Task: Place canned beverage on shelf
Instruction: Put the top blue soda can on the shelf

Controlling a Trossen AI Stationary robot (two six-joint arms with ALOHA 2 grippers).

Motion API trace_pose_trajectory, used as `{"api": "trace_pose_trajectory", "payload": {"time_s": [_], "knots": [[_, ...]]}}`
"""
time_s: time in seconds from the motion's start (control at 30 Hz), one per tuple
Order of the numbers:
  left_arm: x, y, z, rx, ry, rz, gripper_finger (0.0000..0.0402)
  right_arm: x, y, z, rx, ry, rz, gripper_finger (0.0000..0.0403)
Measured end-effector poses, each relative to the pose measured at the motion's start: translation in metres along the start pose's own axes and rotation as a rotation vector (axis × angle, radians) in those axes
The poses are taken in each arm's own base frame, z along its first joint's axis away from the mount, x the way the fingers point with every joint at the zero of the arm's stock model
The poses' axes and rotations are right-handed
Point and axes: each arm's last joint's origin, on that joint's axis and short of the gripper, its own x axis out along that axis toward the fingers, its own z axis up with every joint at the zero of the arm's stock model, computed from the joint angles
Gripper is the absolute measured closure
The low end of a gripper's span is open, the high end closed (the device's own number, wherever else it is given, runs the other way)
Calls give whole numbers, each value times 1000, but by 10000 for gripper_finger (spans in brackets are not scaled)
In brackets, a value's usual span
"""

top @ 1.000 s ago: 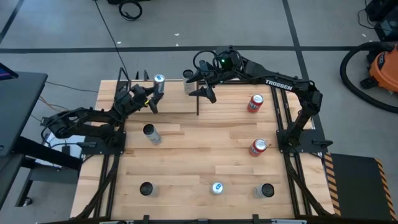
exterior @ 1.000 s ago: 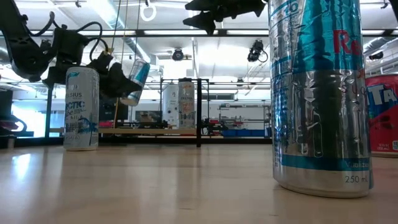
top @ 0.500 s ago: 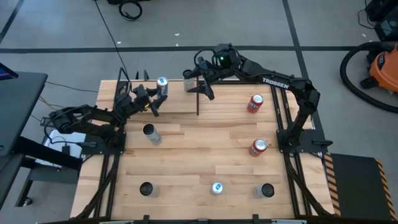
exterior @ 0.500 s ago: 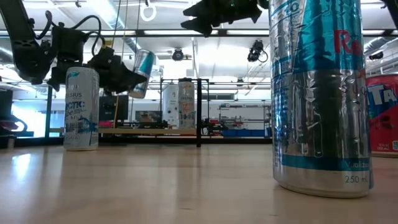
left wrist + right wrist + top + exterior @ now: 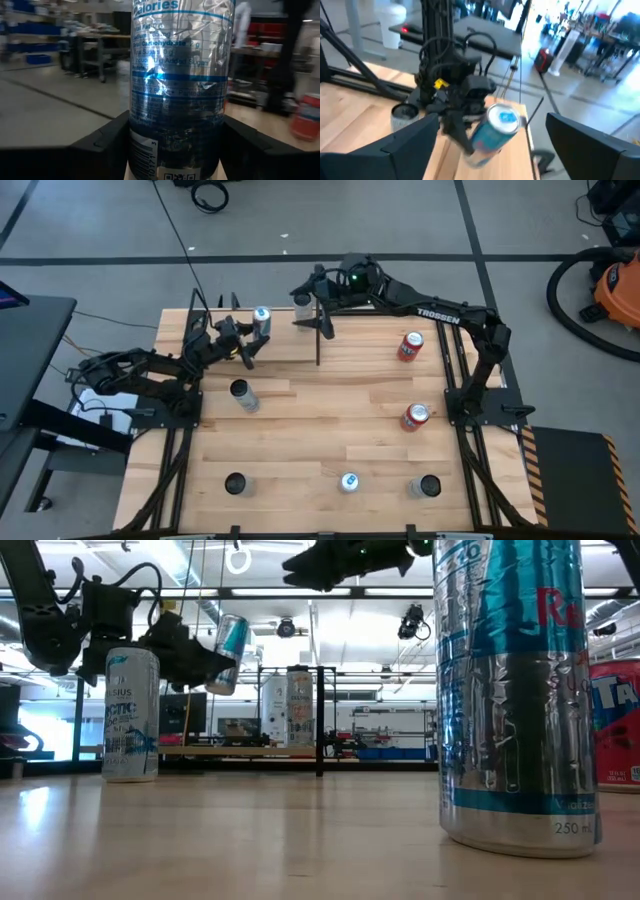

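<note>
My left gripper [image 5: 247,343] is shut on a silver-and-blue can [image 5: 262,319] above the shelf [image 5: 285,352], a pale wood panel edged with black rods at the table's far edge. The low view shows this can [image 5: 229,644] tilted and above the shelf board [image 5: 240,751]. My right gripper [image 5: 320,320] is open and empty, high over the shelf's right end [image 5: 340,560]. Its wrist view [image 5: 497,160] looks at the held can [image 5: 495,132]. One silver can stands on the shelf. My left gripper pinches the can's lower body [image 5: 175,145] between its two fingers [image 5: 102,147], which lie across the can. The fingers come slanting from the table's left. The can is lifted clear above the shelf, tilted, with its top [image 5: 507,117] toward the far right.
A tall silver-blue can [image 5: 243,395] stands near the shelf's front. Two red cans [image 5: 411,345] [image 5: 415,416] stand on the right. Three more cans [image 5: 348,481] line the near edge; one looms close in the low view [image 5: 510,690].
My left gripper has gone up and a little toward the table's right with the can, which now stands higher and less tilted. My right gripper has moved toward the table's left and far edge, staying open.
</note>
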Motion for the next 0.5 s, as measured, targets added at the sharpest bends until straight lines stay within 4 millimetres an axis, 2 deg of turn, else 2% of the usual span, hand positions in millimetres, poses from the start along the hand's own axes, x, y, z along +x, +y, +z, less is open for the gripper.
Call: {"api": "trace_pose_trajectory", "payload": {"time_s": [0.1,0.27,0.5], "knots": [[0,0,0,-2,3,-20,149,0,-9,1,-21,-79,19,5],[0,-2,1,-4,-3,-56,148,-1,-25,-10,43,-81,31,8],[4,-1,5,1,-23,-61,148,2,-58,6,138,-103,21,9]]}}
